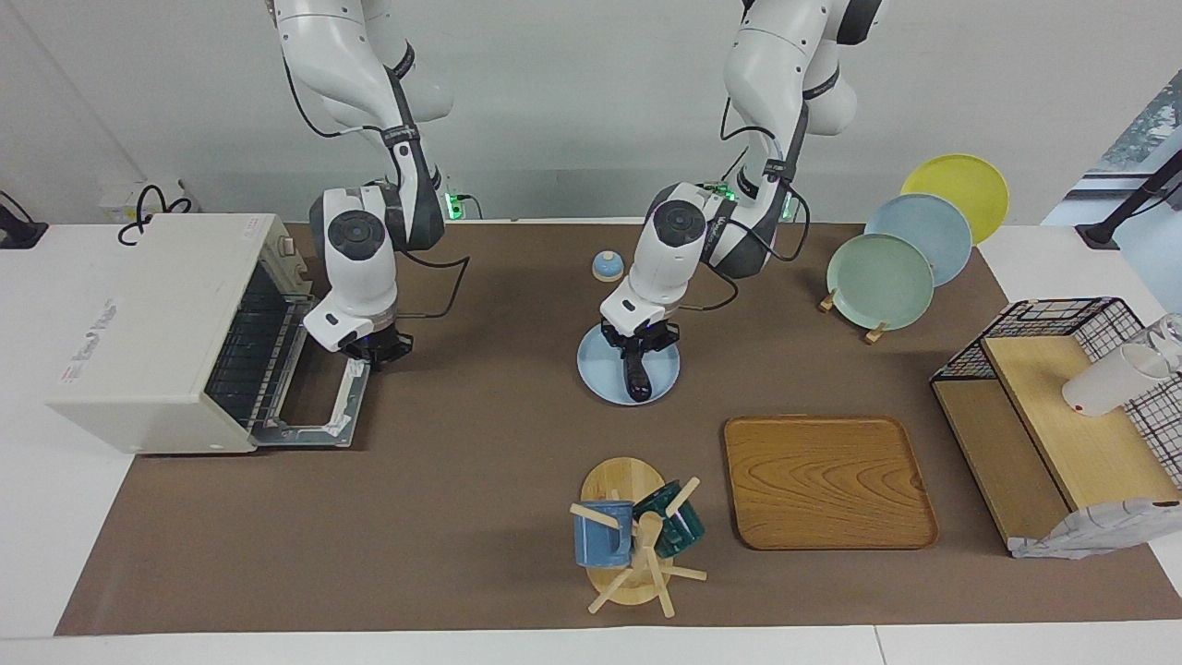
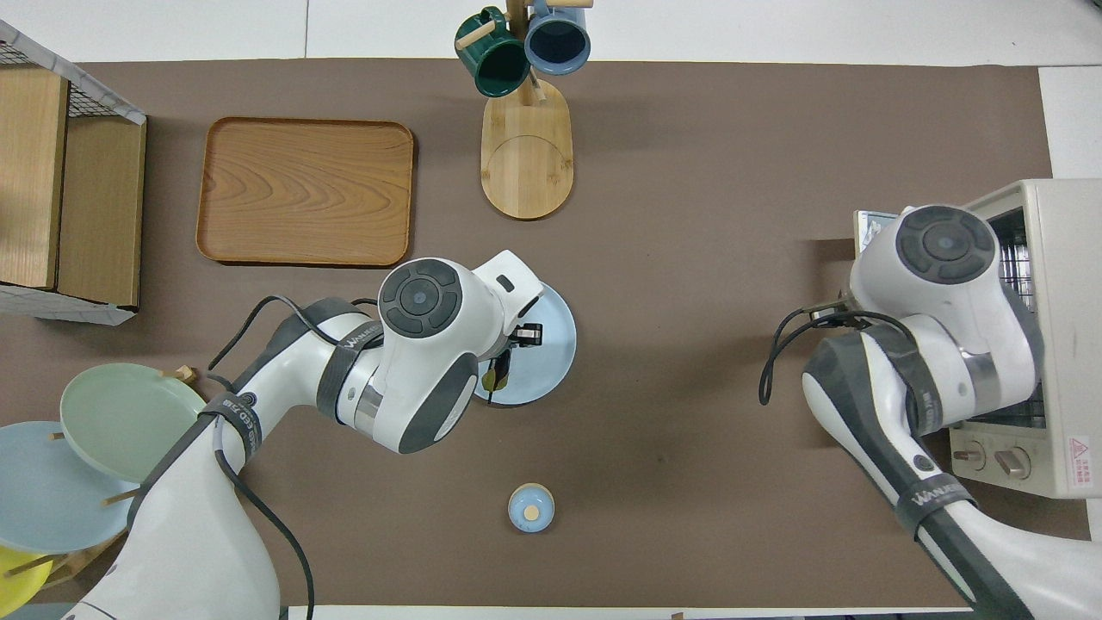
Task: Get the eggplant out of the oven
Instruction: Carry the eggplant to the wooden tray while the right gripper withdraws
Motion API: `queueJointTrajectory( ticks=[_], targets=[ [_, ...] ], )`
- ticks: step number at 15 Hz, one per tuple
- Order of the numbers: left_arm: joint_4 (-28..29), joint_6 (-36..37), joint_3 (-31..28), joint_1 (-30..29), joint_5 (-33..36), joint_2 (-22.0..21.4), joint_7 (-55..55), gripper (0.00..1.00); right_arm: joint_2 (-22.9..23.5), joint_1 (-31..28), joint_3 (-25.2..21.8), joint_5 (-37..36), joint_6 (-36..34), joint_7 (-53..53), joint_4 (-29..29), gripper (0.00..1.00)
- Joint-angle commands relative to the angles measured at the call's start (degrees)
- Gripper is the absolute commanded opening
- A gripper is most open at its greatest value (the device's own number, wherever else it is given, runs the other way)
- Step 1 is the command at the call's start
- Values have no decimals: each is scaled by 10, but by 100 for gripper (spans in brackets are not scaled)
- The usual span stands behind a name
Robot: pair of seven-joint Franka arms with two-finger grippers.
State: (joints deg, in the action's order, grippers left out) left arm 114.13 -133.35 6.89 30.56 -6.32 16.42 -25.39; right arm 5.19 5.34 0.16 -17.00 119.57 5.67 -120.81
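Eggplant (image 1: pixel 635 377) lies on a pale blue plate (image 1: pixel 600 374) near the table's middle, directly under the left end effector (image 1: pixel 637 351), whose fingers are pressed together on its upper end. The right end effector (image 1: pixel 377 349), fingers pressed together and holding nothing, pushes up the outer edge of the open door (image 1: pixel 314 406) of the oven (image 1: pixel 148 323) at the right arm's end

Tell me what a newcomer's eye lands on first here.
The left gripper shut on the dark eggplant, which is on the pale blue plate mid-table. Then the oven at the right arm's end, door dropped open, with the right gripper at the door's outer edge.
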Motion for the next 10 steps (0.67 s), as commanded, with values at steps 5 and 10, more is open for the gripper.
queueJointTrajectory(
  ticks=[5, 10],
  targets=[
    [-136, 155, -1, -112, 8, -12, 42, 0, -56, -74, -6, -15, -76, -176, 65, 5],
    [-213, 179, 0, -244, 10, 36, 140, 0, -79, -69, -1, 13, -198, -184, 142, 9]
  ],
)
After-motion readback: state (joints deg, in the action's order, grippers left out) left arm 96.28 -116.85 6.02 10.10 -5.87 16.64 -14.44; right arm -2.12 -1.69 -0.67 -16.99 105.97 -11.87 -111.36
